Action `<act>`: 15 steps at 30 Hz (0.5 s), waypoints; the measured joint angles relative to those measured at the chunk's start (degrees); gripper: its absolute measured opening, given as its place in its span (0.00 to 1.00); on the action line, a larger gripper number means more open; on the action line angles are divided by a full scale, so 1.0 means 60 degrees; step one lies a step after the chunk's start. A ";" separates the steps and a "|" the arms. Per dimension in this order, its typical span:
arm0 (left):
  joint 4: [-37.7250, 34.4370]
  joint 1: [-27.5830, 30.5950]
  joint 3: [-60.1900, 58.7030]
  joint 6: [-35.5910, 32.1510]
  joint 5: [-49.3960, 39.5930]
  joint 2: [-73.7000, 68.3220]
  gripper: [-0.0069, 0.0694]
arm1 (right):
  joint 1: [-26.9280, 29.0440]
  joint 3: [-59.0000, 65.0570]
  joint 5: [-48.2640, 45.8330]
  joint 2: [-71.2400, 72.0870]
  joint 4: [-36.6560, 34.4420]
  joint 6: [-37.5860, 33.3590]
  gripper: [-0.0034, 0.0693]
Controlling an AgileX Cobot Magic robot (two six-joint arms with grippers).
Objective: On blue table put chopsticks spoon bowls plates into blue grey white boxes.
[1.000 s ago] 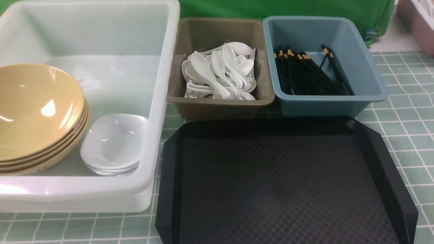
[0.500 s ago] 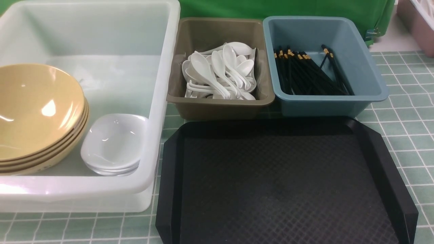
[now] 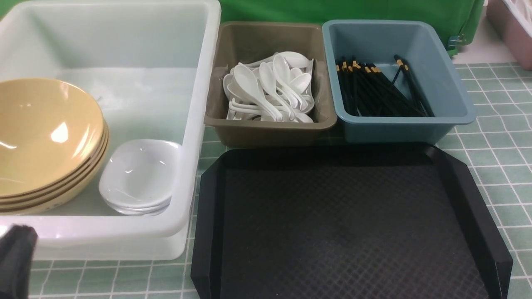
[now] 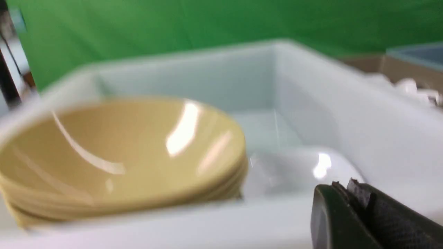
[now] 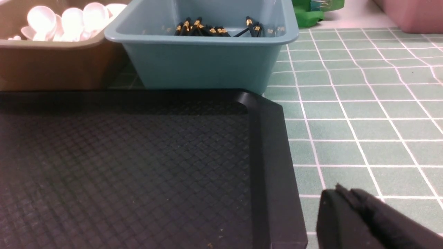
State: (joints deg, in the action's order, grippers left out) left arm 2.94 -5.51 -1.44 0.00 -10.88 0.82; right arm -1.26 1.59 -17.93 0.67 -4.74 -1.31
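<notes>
Upper left of the front view, the tub (image 3: pixel 203 83) holds stacked bowls (image 3: pixel 45 137) with plates (image 3: pixel 139 176) just to their right. Top centre, spoons (image 3: pixel 270 89) fill one bin (image 3: pixel 270 128); chopsticks (image 3: pixel 378 91) fill the next bin (image 3: pixel 453 91) rightward. Tray (image 3: pixel 345 232) lies below both, on the table (image 3: pixel 494 158).

We see the blue table (image 3: pixel 490 166), pale green-blue with thin white grid lines, carrying three boxes in a row. The big translucent white tub (image 3: pixel 199 124) on the left holds a tilted stack of glossy tan bowls (image 3: pixel 45 137) with brown rims, and just beside them a nested stack of small white plates (image 3: pixel 139 174). The grey-brown bin (image 3: pixel 270 128) in the middle is heaped with white soup spoons (image 3: pixel 270 89). The dusty blue bin (image 3: pixel 399 124) on the right holds black chopsticks (image 3: pixel 374 91) with gold bands, lying roughly parallel.
</notes>
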 joint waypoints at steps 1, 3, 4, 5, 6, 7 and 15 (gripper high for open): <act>0.0000 0.0000 0.0000 0.0297 -0.0464 0.0000 0.09 | 0.0000 0.0000 0.0000 0.0000 0.0000 0.0000 0.14; 0.0000 0.0000 -0.0007 0.0565 -0.1206 0.0000 0.09 | 0.0000 0.0000 0.0000 0.0000 0.0000 0.0000 0.14; 0.0000 0.0000 0.0001 0.0588 -0.1252 0.0000 0.09 | 0.0000 0.0000 -0.0003 0.0000 0.0000 0.0000 0.14; 0.0000 0.0000 0.0002 0.0600 -0.1288 0.0000 0.09 | 0.0000 0.0000 -0.0003 0.0000 0.0000 0.0000 0.14; 0.0000 0.0000 0.0002 0.0607 -0.1288 0.0000 0.09 | 0.0000 0.0000 -0.0003 0.0000 0.0000 0.0000 0.14; 0.0000 0.0000 0.0002 0.0607 -0.1296 0.0000 0.09 | 0.0000 0.0000 -0.0003 0.0000 0.0000 0.0000 0.15; -0.0117 0.0000 0.0002 0.0323 -0.1319 0.0000 0.09 | 0.0000 0.0000 -0.0003 0.0000 0.0008 0.0000 0.16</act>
State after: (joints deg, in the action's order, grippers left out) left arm 2.24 -5.51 -1.42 1.94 -18.80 0.82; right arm -1.26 1.59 -17.95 0.67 -4.70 -1.31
